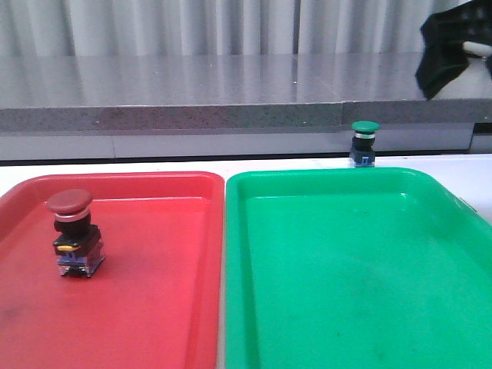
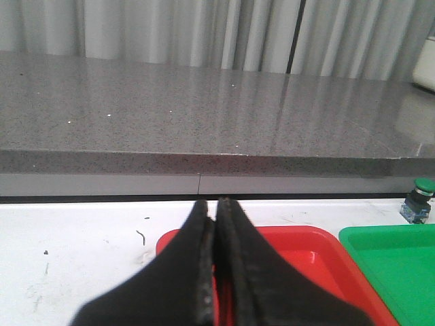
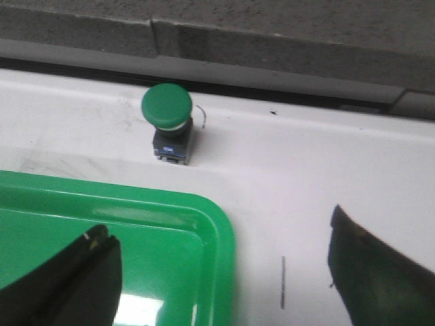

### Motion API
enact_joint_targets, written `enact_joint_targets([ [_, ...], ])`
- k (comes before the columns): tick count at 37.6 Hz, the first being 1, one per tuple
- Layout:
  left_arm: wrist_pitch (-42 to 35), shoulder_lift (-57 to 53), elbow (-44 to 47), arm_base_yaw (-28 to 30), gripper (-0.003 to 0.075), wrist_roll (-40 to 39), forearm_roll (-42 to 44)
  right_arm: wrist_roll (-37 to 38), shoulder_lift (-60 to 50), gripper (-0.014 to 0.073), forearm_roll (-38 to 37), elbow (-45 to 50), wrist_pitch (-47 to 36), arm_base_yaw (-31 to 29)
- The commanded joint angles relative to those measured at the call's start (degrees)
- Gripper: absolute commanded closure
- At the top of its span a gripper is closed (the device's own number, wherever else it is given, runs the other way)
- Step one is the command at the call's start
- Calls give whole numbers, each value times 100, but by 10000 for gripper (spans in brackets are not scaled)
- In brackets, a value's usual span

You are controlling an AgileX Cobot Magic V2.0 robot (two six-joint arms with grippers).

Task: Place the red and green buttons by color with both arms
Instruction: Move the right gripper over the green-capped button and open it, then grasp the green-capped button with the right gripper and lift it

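The red button [image 1: 72, 231] stands upright inside the red tray [image 1: 154, 307], near its left side. The green button [image 1: 364, 143] stands upright on the white table just behind the green tray [image 1: 354, 292]; it also shows in the right wrist view [image 3: 168, 121] and small in the left wrist view [image 2: 419, 201]. My right gripper [image 3: 217, 234] is open and empty, above the green tray's far corner [image 3: 204, 224], short of the green button. Part of the right arm [image 1: 450, 50] shows at the front view's top right. My left gripper [image 2: 212, 207] is shut and empty held high and level, short of the red tray's far edge [image 2: 299, 238].
A grey stone ledge [image 1: 231, 92] runs along the back of the white table [image 3: 306, 170], with pale curtains behind it. The two trays lie side by side, nearly touching.
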Motion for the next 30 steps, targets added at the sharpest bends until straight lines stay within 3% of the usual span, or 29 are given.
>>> enact_joint_targets([
  [1,-490,55,-158,19,740,6,-62,7,368,-41,175,-679,-113,210],
  [25,-490,55,-158,19,740,6,-62,219,2782,-38,350,-3092,285,290],
  [30,-490,55,-158,19,740,6,-62,219,2868,75,350,-3174,267,290],
])
